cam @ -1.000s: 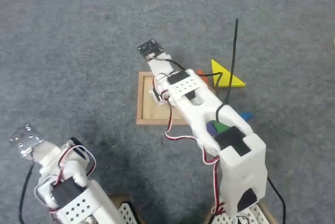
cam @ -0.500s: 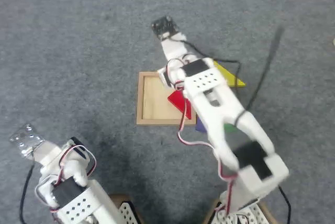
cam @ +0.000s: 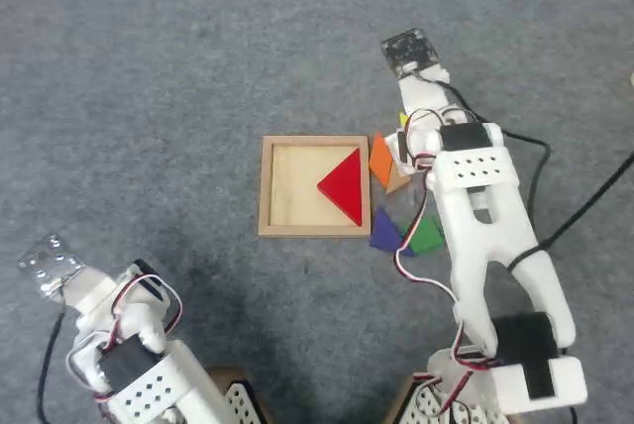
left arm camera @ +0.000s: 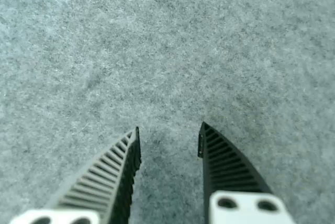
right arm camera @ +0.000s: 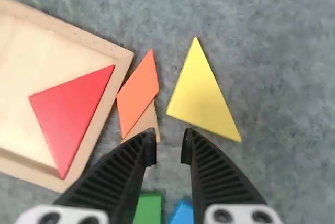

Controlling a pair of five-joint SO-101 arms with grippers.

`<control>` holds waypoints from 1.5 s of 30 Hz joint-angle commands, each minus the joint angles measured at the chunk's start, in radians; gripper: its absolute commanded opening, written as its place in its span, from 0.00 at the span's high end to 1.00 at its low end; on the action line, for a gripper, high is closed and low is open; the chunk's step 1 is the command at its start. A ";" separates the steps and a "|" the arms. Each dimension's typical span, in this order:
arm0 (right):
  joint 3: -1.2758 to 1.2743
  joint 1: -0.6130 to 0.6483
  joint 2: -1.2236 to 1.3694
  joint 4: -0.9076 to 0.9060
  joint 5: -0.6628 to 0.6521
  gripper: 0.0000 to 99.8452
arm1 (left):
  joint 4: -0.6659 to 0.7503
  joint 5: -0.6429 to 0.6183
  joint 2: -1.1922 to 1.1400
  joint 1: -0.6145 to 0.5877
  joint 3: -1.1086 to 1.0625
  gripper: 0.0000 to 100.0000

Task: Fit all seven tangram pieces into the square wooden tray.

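Right hand, slightly parted, empty. I judged the yellow triangle next: widen, centre over its edges.

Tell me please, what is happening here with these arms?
The job is to fill the tray with tangram pieces. The red triangle lies inside it. The right gripper is open and empty, low over the carpet near the orange piece and the yellow triangle, which lie outside the tray. A purple piece, a green piece and a blue piece lie outside too. The left gripper is open over bare carpet, away from the tray.
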State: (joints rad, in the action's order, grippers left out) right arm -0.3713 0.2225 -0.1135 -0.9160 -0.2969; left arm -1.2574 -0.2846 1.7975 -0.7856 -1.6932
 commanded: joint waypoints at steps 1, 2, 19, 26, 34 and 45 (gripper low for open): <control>0.005 -0.021 0.025 0.076 -0.044 0.82 | -0.003 -0.009 0.015 -0.006 0.008 0.82; 0.005 -0.022 0.038 0.099 -0.060 0.80 | -0.003 -0.009 0.015 -0.006 0.008 0.82; 0.075 -0.079 0.288 0.206 -0.354 0.74 | -0.003 -0.009 0.015 -0.006 0.008 0.82; 0.115 -0.056 0.357 0.211 -0.358 0.74 | -0.003 -0.009 0.015 -0.006 0.008 0.82; 0.130 -0.024 0.380 0.208 -0.376 0.74 | -0.003 -0.009 0.015 -0.006 0.008 0.82; 0.250 -0.031 0.544 0.199 -0.379 0.74 | -0.003 -0.009 0.015 -0.006 0.008 0.82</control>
State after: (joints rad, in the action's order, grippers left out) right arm -0.2117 0.1872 0.3959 -0.7227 -0.6651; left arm -1.2574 -0.2846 1.7975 -0.7856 -1.6932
